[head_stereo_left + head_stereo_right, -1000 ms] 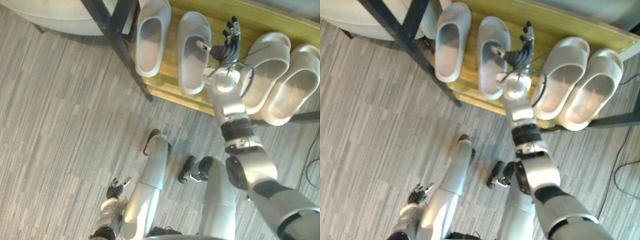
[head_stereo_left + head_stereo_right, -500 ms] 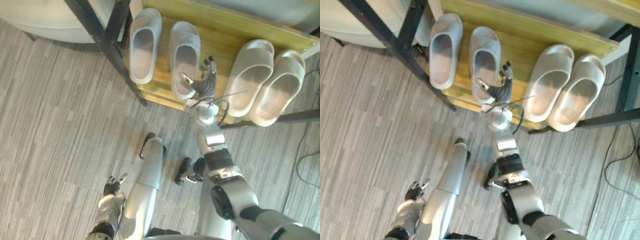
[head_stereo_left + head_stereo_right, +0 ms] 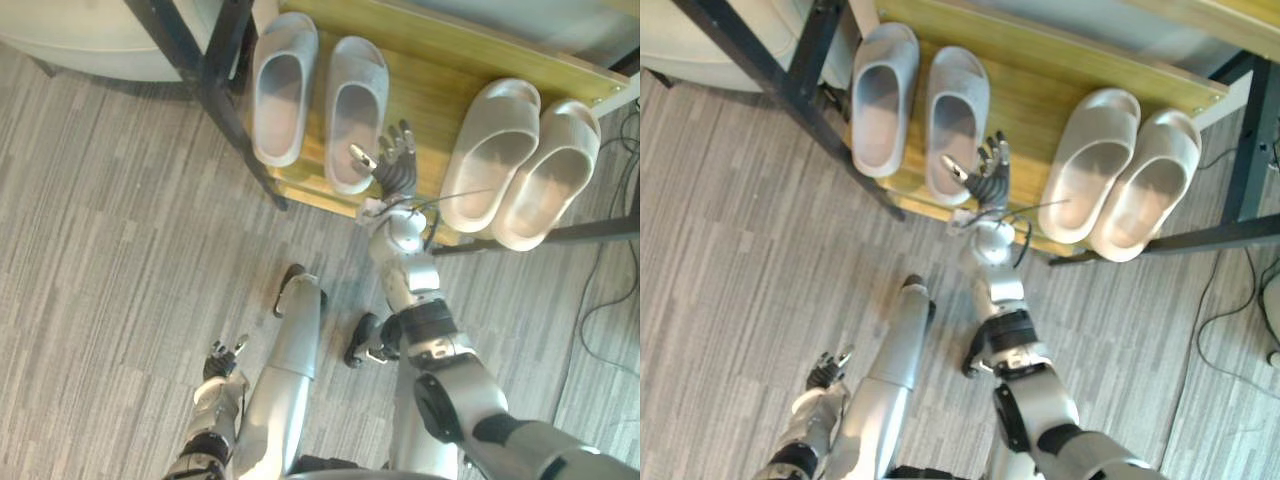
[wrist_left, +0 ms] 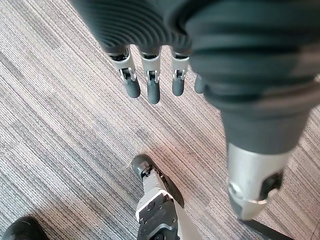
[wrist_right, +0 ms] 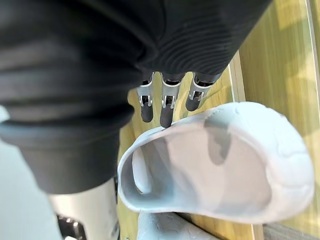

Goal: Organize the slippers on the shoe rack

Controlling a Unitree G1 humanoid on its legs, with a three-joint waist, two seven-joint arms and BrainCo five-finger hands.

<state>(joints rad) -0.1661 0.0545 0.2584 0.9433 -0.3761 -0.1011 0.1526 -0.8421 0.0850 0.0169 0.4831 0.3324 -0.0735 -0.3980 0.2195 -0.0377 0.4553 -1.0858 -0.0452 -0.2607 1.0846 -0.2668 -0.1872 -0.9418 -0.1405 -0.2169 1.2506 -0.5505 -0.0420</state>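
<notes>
Two pairs of slippers lie side by side on the wooden shelf of the shoe rack. The grey pair is on the left and the beige pair on the right. My right hand is open over the shelf's front part, between the pairs, its thumb by the heel of the inner grey slipper. Its straight fingers hover just past that slipper's rim and hold nothing. My left hand hangs low over the carpet with relaxed fingers.
A black metal leg of the rack slants down beside the grey pair. A pale rounded object sits on the floor at the far left. Grey striped carpet spreads in front of the rack.
My right hand has drawn back from beside the inner grey slipper to its heel, near the shelf's front edge. The camera has shifted too. The slippers stay in place.
</notes>
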